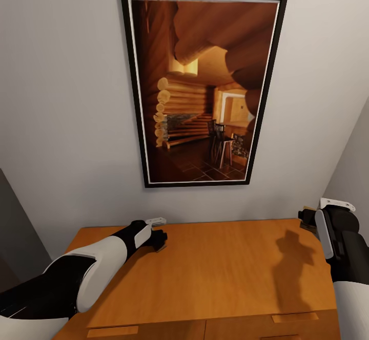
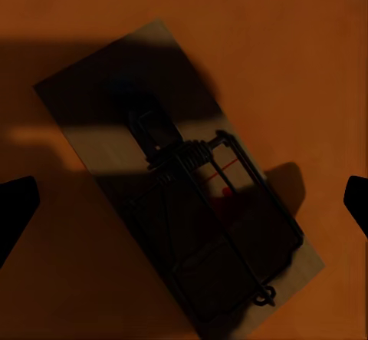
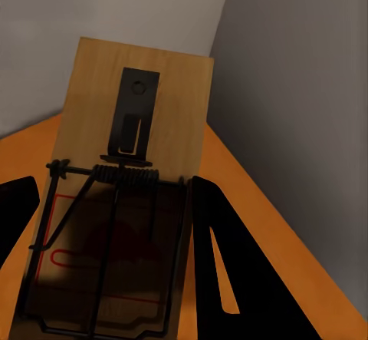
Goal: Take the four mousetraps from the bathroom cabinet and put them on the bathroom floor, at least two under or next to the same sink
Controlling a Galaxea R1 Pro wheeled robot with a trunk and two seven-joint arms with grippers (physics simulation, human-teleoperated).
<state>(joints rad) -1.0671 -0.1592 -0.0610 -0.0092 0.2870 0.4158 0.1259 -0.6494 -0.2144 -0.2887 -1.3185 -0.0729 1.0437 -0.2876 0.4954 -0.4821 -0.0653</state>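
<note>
1. Above the cabinet [image 1: 215, 268] a black-framed picture [image 1: 202, 89] of a log-cabin room hangs on a grey wall [image 1: 61, 99]; walls close both sides.
2. Left gripper [image 1: 158, 239] hangs low over the rear left of the top, fingertips [image 2: 15, 209] spread either side of a mousetrap [image 2: 180, 202] lying flat and untouched in shadow.
3. Right gripper [image 1: 307, 217] sits at the rear right corner; a second mousetrap [image 3: 126, 194] stands between its fingers, tilted off the top, clamped.
4. Traps: wooden board, dark wire spring and bar, red markings; no legible writing.
</note>
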